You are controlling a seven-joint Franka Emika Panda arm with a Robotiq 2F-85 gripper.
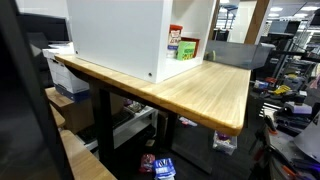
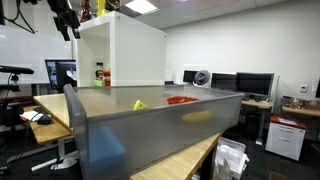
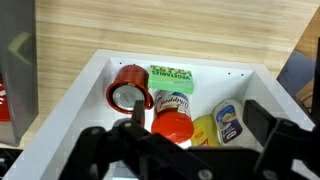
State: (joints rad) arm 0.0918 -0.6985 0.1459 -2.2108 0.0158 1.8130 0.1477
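We are holding our gripper [image 3: 198,138], jaws spread wide and empty, in front of the white box's open side; the red-lidded jar [image 3: 172,122], red can [image 3: 128,92] and yellow bottle [image 3: 226,122] are sitting inside that box.

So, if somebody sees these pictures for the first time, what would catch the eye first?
Probably the big white box standing on the wooden table. Inside it, the wrist view shows a red can, a green packet, a red-lidded jar and a yellow bottle. The gripper hangs near the box's upper edge, jaws open.
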